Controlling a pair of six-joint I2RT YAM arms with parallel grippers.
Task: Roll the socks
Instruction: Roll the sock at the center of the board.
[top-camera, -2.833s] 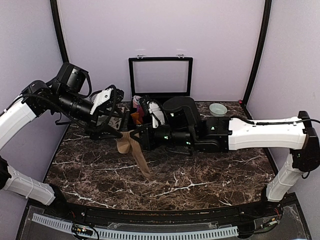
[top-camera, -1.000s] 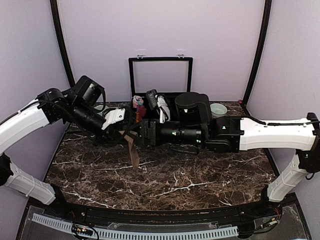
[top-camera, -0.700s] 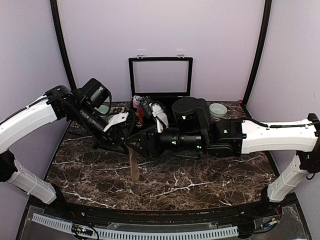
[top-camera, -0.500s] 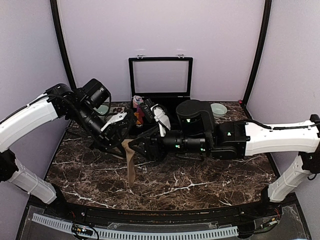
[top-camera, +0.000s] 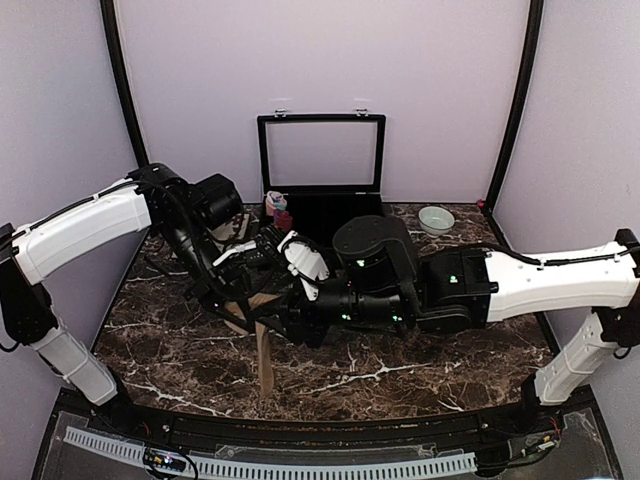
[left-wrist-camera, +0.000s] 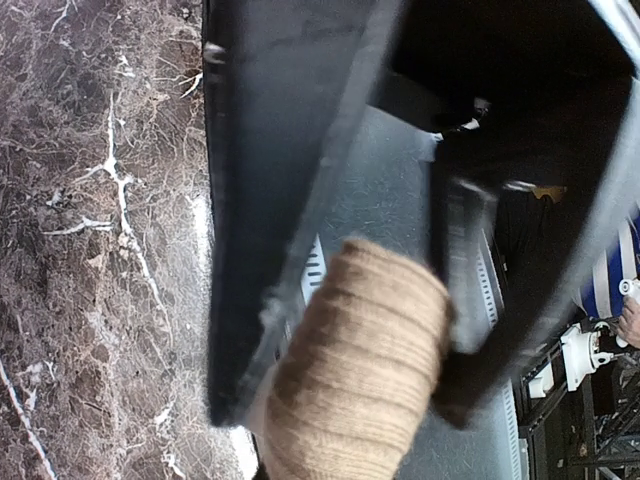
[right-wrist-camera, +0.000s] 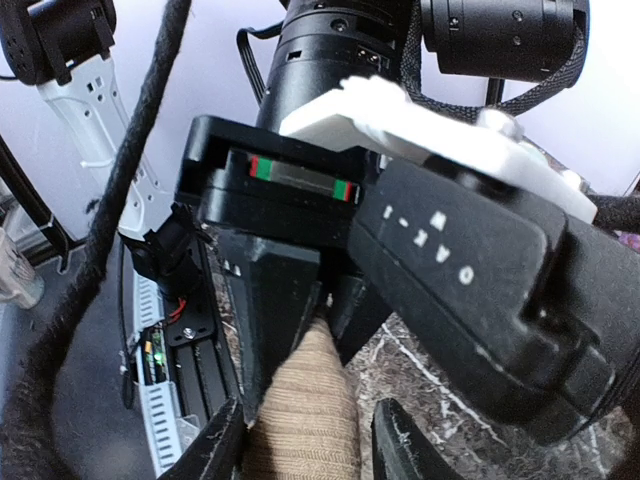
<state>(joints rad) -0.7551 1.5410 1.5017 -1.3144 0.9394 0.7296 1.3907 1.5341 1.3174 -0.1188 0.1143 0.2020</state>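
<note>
Tan sock is clamped in the left hand and hung down over the marble counter, left of centre. Right hand is set with fingers either side of the sock; it is closing but has not gripped it yet.

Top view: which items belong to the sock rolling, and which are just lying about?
Job: tan sock, clamped in the left gripper, right gripper straddling it; red-maroon sock at the back.
Lying about: pink and light-blue bundle; pale bowl; black open case.
</note>
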